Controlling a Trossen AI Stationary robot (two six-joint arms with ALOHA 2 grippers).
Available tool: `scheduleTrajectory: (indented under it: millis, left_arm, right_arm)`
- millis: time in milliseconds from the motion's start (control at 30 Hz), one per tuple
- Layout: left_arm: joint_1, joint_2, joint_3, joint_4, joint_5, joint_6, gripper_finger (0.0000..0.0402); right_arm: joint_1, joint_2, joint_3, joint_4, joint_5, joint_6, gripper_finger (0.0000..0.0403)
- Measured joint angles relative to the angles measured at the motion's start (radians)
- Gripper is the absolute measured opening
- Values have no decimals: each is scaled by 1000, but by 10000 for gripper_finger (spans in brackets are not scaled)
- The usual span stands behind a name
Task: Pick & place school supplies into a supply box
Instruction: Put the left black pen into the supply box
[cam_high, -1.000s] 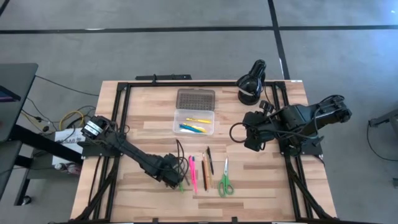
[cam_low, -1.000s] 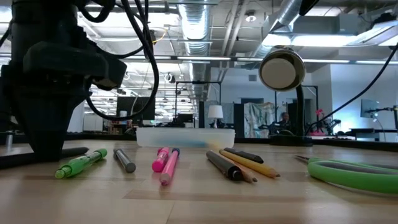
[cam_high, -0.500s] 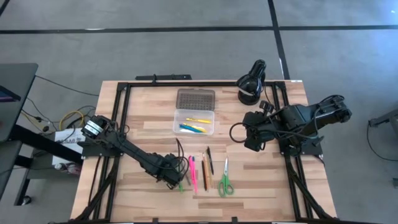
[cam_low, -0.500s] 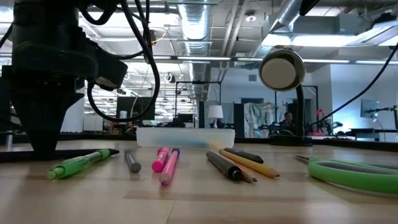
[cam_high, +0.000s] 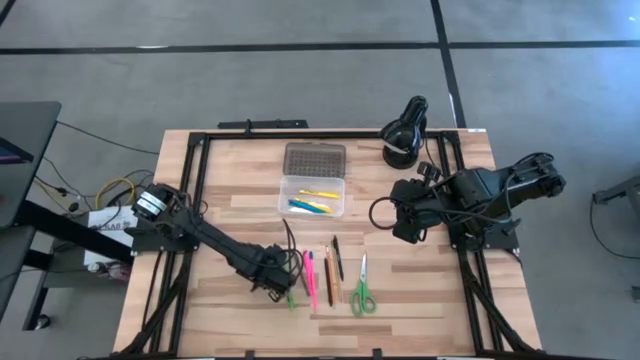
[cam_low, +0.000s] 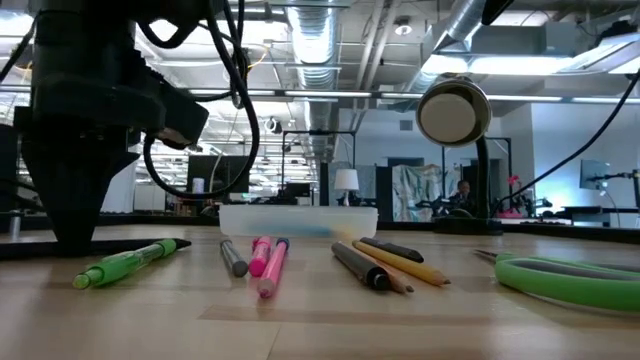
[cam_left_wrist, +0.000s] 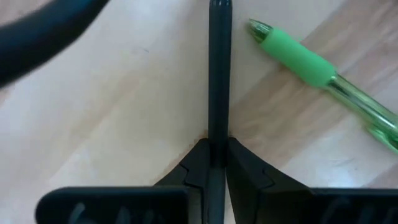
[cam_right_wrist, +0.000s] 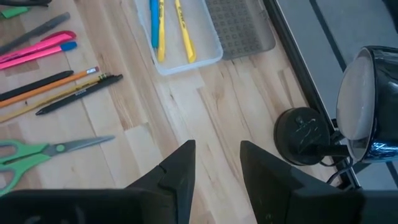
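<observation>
My left gripper (cam_high: 283, 290) points down at the table's near left, shut on a dark grey pen (cam_left_wrist: 219, 74). A green pen (cam_left_wrist: 311, 62) lies beside it on the wood. To the right lie pink markers (cam_high: 310, 280), pencils (cam_high: 330, 275), a black pen (cam_high: 338, 258) and green-handled scissors (cam_high: 362, 290). The clear supply box (cam_high: 313, 195) holds yellow and blue pens, and its grey dotted lid (cam_high: 314, 158) lies open behind it. My right gripper (cam_right_wrist: 217, 155) hangs open above the table's right side, nothing between its fingers. My left gripper pinches the dark pen's barrel (cam_left_wrist: 218, 140) between its two fingers, from above, pointing down and lying across it. A long stretch of the pen reaches out beyond the fingers. That free end (cam_low: 232, 260) lies low, at the tabletop.
A black round desk lamp (cam_high: 405, 135) stands at the far right corner. Black frame rails (cam_high: 200, 190) run along the table's sides. Bare wood lies between the supply box and the row of pens.
My left gripper has shut on the dark pen and shifted slightly toward the table's right. The pen's free end has swung along the table toward the pink markers. The green pen beside it has turned a little.
</observation>
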Motion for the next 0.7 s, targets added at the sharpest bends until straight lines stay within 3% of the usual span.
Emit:
scheduleTrajectory:
  millis: [300,567,700]
  left_arm:
    - [28,-60,-13,-84,-77,21,24]
    - [72,-191,-9,-107,-155,21,24]
    - [133,-257,-7,-102,-209,122,23]
  right_arm:
    - [0,0,0,0,2,9,121]
    - [0,0,0,1,2,9,121]
    - [0,0,0,8,4,18,121]
